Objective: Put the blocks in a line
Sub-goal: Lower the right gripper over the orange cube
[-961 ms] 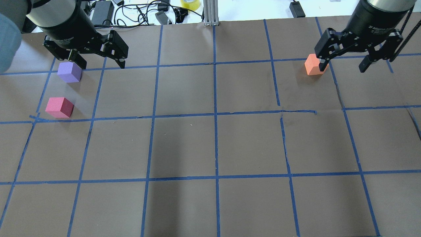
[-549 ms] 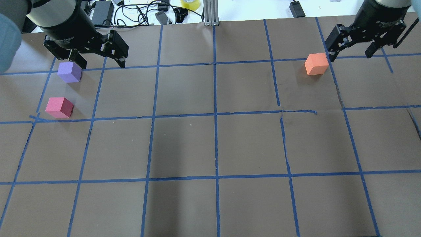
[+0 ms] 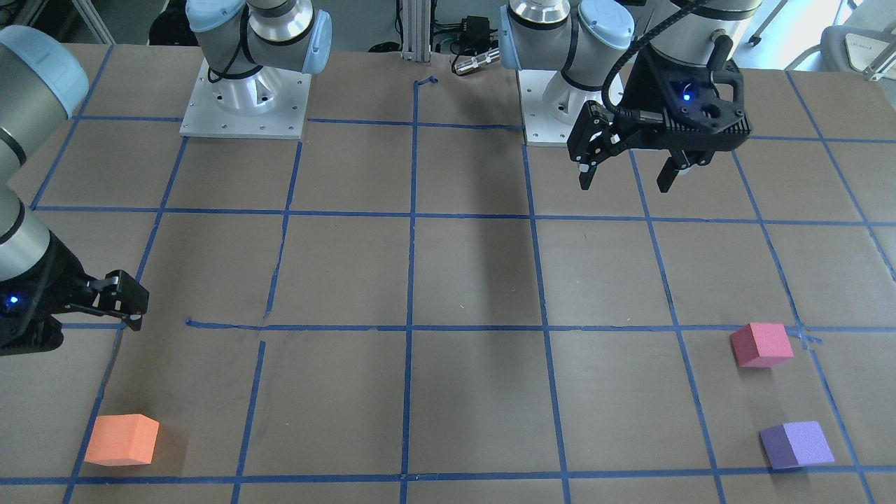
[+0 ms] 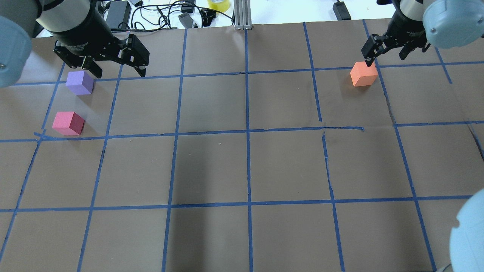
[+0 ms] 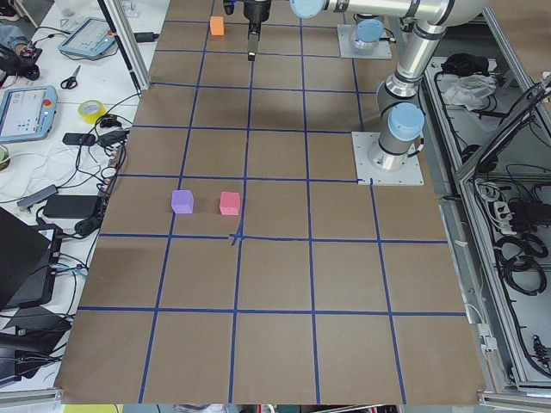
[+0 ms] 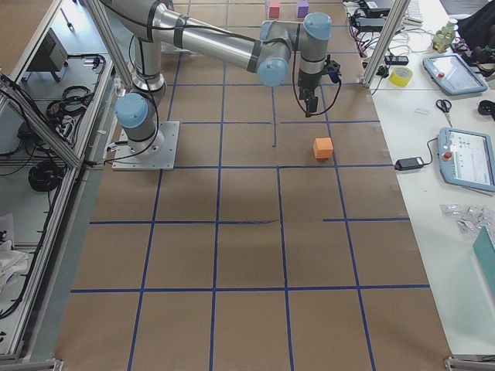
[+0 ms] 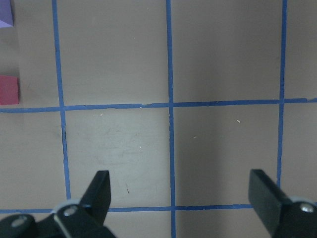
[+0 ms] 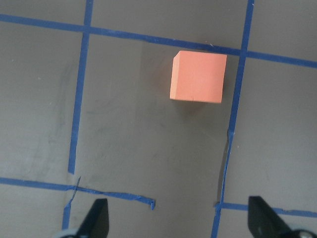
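The orange block [image 4: 363, 74] sits alone at the far right of the table, also in the right wrist view [image 8: 198, 76]. My right gripper [image 4: 385, 56] is open and empty, above the table on my side of the orange block. The purple block [image 4: 79, 82] and the pink-red block [image 4: 68, 122] sit close together at the far left, apart from each other. My left gripper [image 4: 118, 71] is open and empty, hanging above the table well away from the purple block, toward my side. Both blocks show at the left edge of the left wrist view, purple [image 7: 5, 12] and pink-red [image 7: 9, 90].
Brown paper with a blue tape grid [image 4: 247, 130] covers the table. Cables, a power brick and a yellow tape roll [image 4: 219, 4] lie past the far edge, beside an aluminium post [image 4: 242, 15]. The arm bases [image 3: 245, 105] stand on the robot's side.
My right gripper has come down and in toward the orange block; the block stayed put. My left gripper has barely moved.
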Tool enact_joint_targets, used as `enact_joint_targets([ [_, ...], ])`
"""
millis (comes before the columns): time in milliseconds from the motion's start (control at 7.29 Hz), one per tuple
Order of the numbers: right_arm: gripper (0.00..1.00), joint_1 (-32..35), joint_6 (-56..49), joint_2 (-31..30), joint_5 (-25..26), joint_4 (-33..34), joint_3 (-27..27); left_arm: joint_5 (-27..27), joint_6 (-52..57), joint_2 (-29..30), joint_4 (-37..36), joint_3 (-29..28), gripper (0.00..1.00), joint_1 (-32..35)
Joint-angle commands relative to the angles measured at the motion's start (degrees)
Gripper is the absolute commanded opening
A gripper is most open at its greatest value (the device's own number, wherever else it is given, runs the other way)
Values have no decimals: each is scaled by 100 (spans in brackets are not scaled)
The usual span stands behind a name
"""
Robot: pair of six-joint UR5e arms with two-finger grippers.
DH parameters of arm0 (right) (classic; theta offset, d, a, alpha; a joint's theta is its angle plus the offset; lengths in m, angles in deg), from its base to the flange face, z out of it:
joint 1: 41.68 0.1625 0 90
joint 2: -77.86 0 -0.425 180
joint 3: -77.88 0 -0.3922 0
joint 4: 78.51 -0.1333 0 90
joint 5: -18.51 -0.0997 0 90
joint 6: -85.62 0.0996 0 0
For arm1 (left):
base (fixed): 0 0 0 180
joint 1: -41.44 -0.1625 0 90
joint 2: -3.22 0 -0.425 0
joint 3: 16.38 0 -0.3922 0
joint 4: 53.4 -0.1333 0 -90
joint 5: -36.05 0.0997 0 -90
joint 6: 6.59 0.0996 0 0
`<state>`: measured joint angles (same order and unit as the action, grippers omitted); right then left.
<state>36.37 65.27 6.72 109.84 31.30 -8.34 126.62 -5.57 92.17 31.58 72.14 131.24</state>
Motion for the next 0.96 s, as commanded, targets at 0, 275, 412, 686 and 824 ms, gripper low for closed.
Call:
enact_joint_targets([
  [0,100,-166,-187,591,-28,610,17,22,4,-87,-130,113,100,-23],
  [275,100,-229,-118,960,-45,884,17,31,4,-88,-131,121,100,-50],
  [412,100,-238,-188,1206,-28,1233,17,31,4,-36,-148,122,100,-24],
  [686,100,-238,-118,1436,-72,1421,35,40,13,-79,-166,130,100,-15],
  [824,100,-238,-118,1541,-98,1595,35,40,4,-53,-184,130,100,-24],
])
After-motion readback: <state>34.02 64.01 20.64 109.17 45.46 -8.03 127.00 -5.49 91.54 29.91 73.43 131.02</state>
